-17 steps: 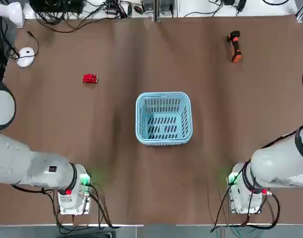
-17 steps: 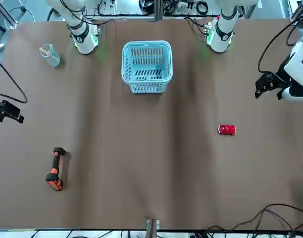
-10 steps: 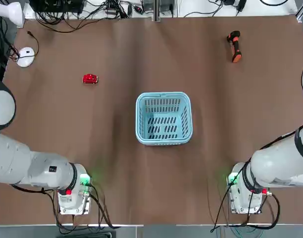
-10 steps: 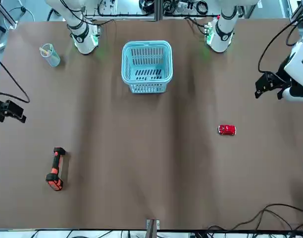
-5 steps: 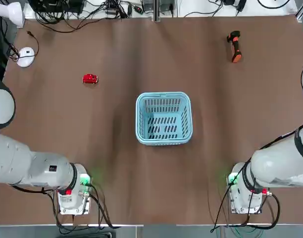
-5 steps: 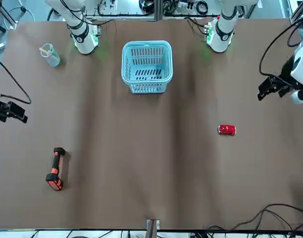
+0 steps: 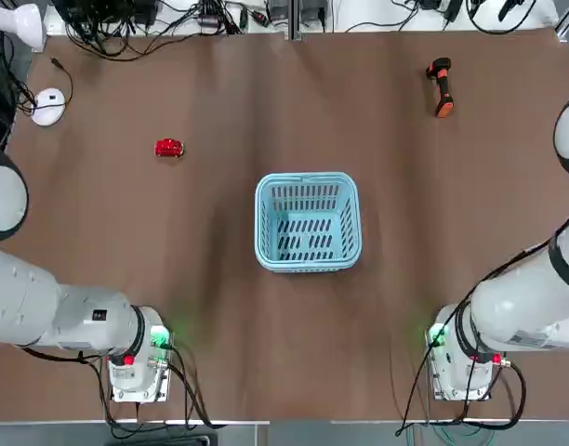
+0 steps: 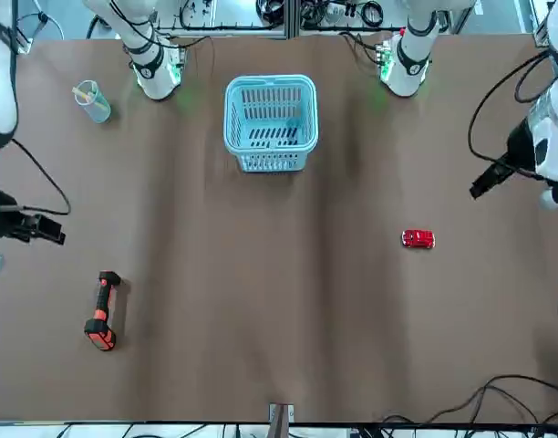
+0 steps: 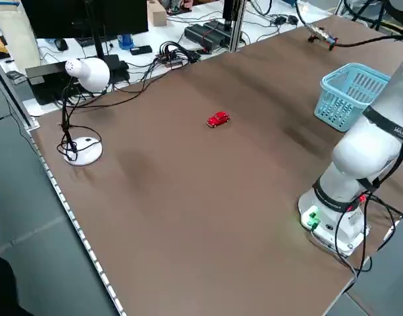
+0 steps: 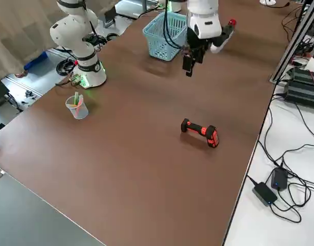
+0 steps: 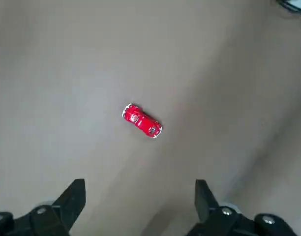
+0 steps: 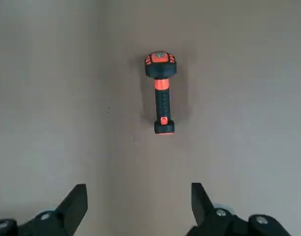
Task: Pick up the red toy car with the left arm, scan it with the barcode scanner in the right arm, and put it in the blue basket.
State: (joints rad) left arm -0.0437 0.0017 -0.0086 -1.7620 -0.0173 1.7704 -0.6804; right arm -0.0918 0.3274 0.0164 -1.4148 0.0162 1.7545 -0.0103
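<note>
Left end effector (image 11: 140,199) — spread, above the worktop (image 11: 91,142), red toy car (image 11: 142,120) below; right end effector (image 12: 139,201) — spread too, barcode scanner (image 12: 162,93) below.

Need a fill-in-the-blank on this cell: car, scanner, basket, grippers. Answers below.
The car is colored ____.
The basket is colored light ____.
The scanner lies on the robot's ____ side of the basket.
Both grippers, left and right, stand ____, holding nothing.

Missing: red; blue; right; open
</note>
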